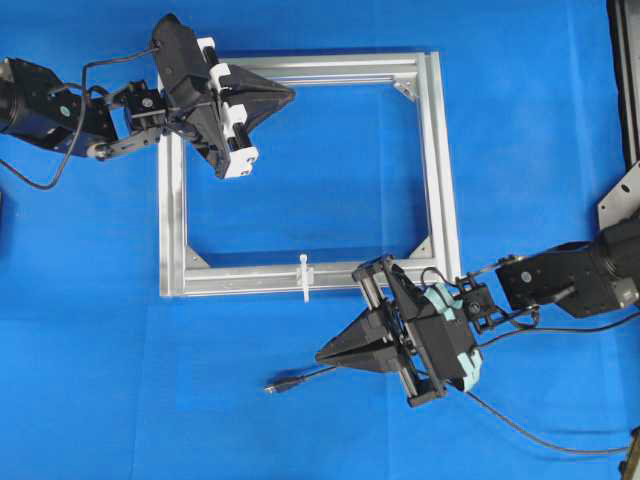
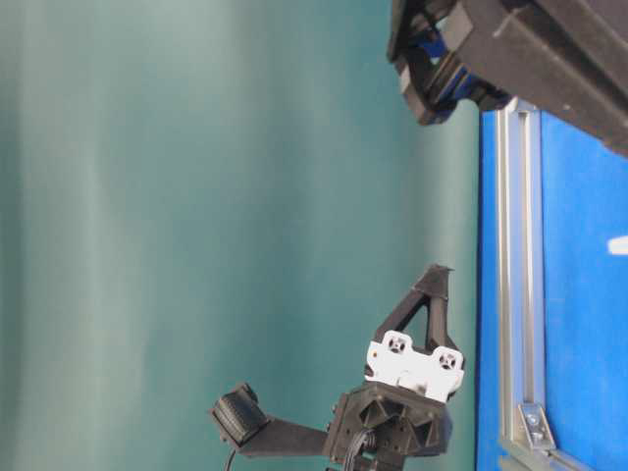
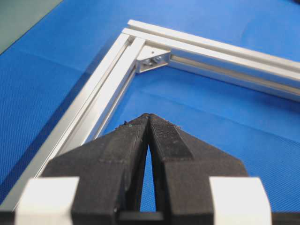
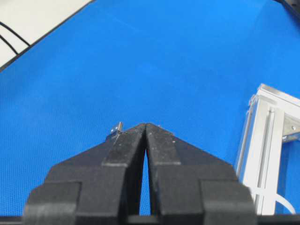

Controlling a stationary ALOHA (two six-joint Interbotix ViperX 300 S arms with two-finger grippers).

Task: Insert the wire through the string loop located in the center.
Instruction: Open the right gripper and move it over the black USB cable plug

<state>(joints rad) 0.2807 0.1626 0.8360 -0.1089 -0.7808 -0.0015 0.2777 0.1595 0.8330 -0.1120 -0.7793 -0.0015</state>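
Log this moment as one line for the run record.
left hand: shut, empty, over frame corner | right hand: shut, empty | wire: on cloth | loop: unthreaded

Plain blue cloth (image 1: 90,330) under silver frame (image 1: 438,160); white string loop (image 1: 304,276) on it; black wire (image 1: 300,378) just outside.

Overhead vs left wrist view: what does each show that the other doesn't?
Overhead only: the string loop on the frame's near rail, the wire lying outside the frame by the right gripper, and both arms. Left wrist only: a close look at the left gripper, tips pressed together, nothing held. Both: the aluminium frame on the blue mat.
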